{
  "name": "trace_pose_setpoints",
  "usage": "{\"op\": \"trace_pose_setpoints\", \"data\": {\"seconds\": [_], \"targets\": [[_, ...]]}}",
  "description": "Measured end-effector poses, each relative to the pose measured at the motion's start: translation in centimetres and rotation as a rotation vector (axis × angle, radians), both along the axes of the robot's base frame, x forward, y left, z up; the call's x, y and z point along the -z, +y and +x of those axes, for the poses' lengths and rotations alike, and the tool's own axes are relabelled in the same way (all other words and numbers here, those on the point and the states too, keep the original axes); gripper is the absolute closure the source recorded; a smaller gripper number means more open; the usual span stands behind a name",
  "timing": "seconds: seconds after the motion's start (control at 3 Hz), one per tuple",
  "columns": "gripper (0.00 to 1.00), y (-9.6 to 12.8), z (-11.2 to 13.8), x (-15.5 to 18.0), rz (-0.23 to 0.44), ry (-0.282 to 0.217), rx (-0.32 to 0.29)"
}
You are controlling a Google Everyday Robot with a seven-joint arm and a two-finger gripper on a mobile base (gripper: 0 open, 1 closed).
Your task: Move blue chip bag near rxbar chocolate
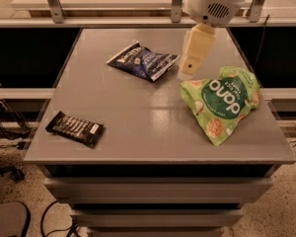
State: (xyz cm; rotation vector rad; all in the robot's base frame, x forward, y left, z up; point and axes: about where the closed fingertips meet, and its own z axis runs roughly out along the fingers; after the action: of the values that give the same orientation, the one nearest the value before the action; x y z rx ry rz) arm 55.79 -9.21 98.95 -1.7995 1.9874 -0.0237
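Warm dim light; faint table [138, 112] glare beneath the jaws, right-centre

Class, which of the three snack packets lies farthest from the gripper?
The dark chocolate bar, near the table's front left corner. The blue chip bag and green bag flank the gripper, which hangs between them.

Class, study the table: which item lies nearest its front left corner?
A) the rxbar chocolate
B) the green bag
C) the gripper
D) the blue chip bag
A: the rxbar chocolate lies by the front left corner of the table. The blue chip bag sits farther back, and the gripper hangs just right of it, above the green bag.
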Motion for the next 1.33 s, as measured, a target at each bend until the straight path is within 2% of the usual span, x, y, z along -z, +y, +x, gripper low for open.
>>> {"op": "trace_pose_setpoints", "data": {"seconds": [0.67,1.33], "targets": [[0.0,6.3,5.1,1.9,0.005,0.029,0.026],[0.0,10.7,8.7,4.8,-0.028,0.076,0.097]]}}
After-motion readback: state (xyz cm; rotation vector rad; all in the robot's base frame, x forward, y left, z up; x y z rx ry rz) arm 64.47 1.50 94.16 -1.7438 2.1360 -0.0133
